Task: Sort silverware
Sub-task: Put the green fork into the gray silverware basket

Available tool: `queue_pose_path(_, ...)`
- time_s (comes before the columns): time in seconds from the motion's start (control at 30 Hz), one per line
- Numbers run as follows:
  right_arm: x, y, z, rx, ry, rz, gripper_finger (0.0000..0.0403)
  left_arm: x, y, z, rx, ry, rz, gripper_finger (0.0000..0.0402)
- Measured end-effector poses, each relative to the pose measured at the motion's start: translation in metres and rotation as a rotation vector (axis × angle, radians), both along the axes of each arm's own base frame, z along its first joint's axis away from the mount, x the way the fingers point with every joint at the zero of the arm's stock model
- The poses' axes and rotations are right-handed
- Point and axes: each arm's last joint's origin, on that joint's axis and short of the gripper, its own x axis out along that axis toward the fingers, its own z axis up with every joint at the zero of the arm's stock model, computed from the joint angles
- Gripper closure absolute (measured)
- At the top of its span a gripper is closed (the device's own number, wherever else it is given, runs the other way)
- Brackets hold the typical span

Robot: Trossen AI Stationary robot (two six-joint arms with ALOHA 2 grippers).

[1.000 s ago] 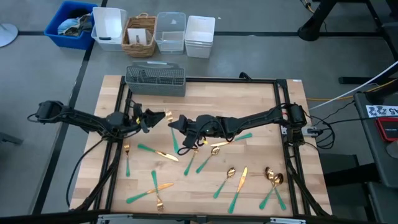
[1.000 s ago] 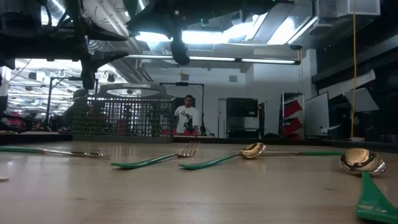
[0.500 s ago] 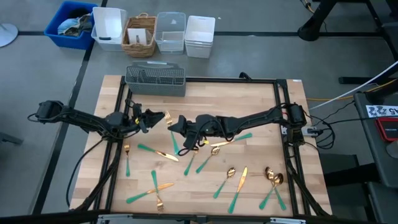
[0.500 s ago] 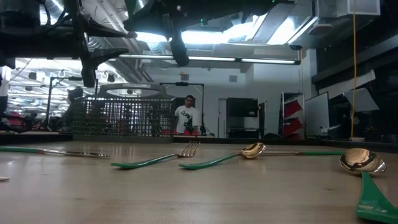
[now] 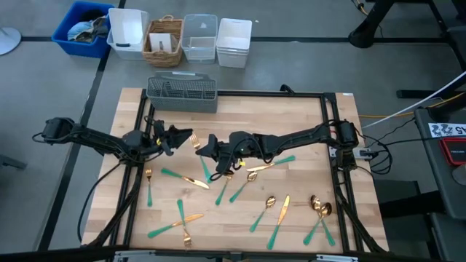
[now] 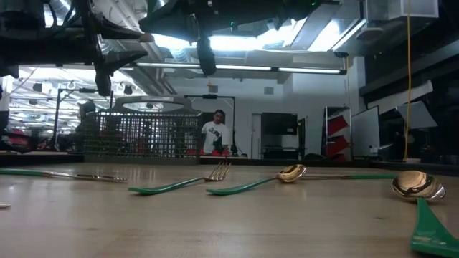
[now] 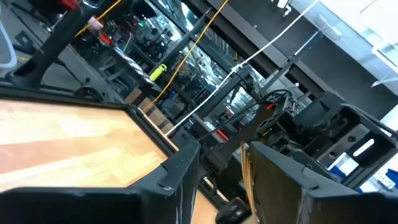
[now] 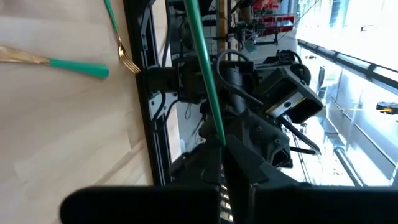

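A fork is held between the two grippers above the middle of the table.

The right gripper (image 5: 203, 147) is clamped on the teal handle of a fork (image 8: 205, 74), whose handle is seen running straight out from between its closed fingers in the right wrist view. The gold tines of this fork (image 5: 195, 138) are placed at the left gripper (image 5: 180, 135), whose fingers (image 7: 177, 171) are seen parted, with a thin gold strip showing in the gap. The two grippers are nearly touching, and both are raised above the wood. The rest of the silverware (image 5: 240, 188) is scattered on the table (image 5: 306, 124) below and to the near side of the right gripper. A grey wire caddy (image 5: 183, 93) is set at the far edge, beyond the left gripper.
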Motion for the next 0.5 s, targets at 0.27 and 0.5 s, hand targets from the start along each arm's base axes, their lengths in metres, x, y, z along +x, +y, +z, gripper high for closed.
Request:
queue_pose_path(0.27,0.0003,-0.0054,-0.0004,0.01,0.005,0.003,0.0395,0.0032,-0.0007,-0.0042,0.015,0.038,-0.015,0.0319)
queue_pose_path(0.5,0.0001,-0.0058,-0.0012,0.002,0.011,0.002,0.0395,0.004,-0.0012,-0.0043,0.072,0.057,-0.017,0.0392)
